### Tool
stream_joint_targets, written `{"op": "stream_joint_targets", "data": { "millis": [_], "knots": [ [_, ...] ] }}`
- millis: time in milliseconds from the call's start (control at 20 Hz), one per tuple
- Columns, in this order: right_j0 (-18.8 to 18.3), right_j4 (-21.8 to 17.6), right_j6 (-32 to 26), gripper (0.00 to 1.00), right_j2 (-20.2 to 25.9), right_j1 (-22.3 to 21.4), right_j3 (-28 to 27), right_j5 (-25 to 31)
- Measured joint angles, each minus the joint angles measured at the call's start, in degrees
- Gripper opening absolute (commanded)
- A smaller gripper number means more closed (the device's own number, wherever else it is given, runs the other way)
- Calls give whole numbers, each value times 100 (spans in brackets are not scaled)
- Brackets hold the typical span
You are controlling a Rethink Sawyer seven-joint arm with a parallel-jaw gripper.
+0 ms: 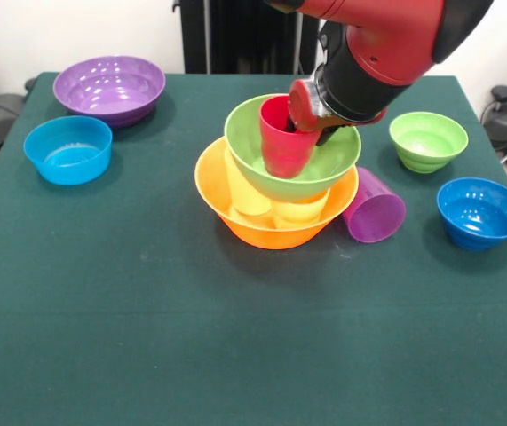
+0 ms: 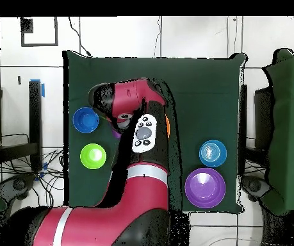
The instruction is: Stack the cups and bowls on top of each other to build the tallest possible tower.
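Tower at table centre: large orange bowl lowest, yellow cups inside, large green bowl tilted on top, red-pink cup within it; gripper at that cup (grip state hidden). Purple cup lies beside; four bowls scattered apart.

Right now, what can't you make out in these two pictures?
- Pincer: front view, the arm's head covers it, so open or shut is unclear.
- Tower, orange bowl up: overhead view, the arm hides nearly all.
- Yellow cups: front view, the green bowl above covers their tops.
- Purple cup: overhead view, only a sliver shows.
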Motion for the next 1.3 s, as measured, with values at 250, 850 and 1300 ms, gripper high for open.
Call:
{"op": "stream_joint_targets", "data": {
  "millis": [250, 850, 1300],
  "knots": [
    [0, -1, 0, 100, 0, 7, -24, -1],
    [-13, -1, 0, 100, 0, -32, -169, 0],
    [-33, -1, 0, 100, 0, -117, -168, 1]
  ]
}}
